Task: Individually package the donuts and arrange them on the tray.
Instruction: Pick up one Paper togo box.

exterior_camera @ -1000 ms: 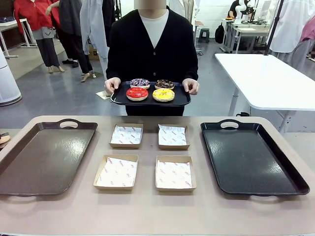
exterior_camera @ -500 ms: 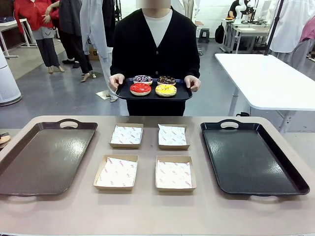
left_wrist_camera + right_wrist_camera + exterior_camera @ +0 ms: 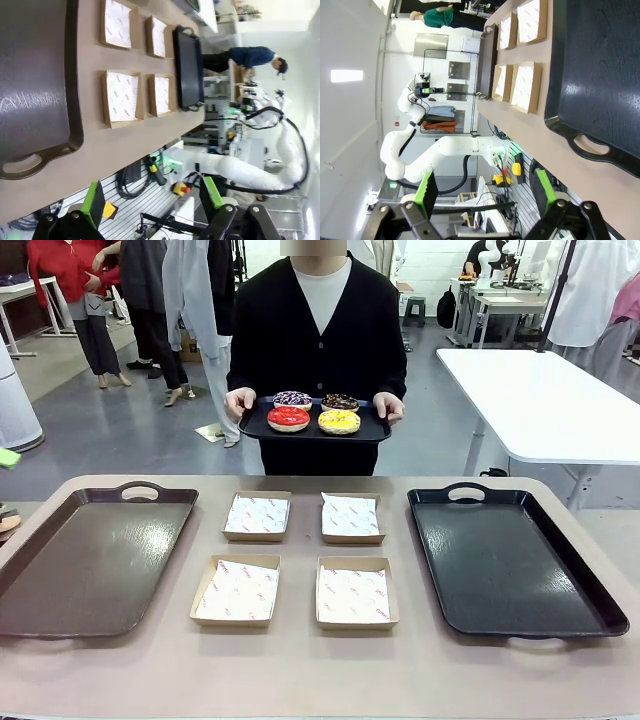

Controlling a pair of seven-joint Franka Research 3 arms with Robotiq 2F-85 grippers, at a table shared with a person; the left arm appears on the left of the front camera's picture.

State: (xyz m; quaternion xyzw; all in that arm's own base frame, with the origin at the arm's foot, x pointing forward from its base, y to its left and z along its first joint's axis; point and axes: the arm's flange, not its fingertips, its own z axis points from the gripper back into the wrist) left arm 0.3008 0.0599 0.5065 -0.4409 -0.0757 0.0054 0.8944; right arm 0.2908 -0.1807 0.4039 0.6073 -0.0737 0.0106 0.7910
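Note:
Across the table a person holds a small black tray (image 3: 258, 428) in both hands. On it lie the donuts: red (image 3: 288, 418), yellow (image 3: 339, 421), purple-white sprinkled (image 3: 292, 399) and chocolate (image 3: 340, 401). On the table sit a brown tray (image 3: 90, 560) at the left and a black tray (image 3: 510, 560) at the right. My left gripper (image 3: 152, 200) is open and holds nothing, back from the table's near edge. My right gripper (image 3: 485, 192) is also open with nothing in it, off the near edge beside the black tray (image 3: 600, 75).
Paper-lined cardboard boxes lie between the trays in two rows: (image 3: 257, 516), (image 3: 351, 517), (image 3: 236, 590), (image 3: 356, 591). A white table (image 3: 540, 400) stands at the back right. Other people stand at the far left. The brown tray (image 3: 30, 100) lies close to my left gripper.
The person's tray of donuts has shifted slightly up and to the right in the front view and looks a little smaller. Nothing on the table has moved.

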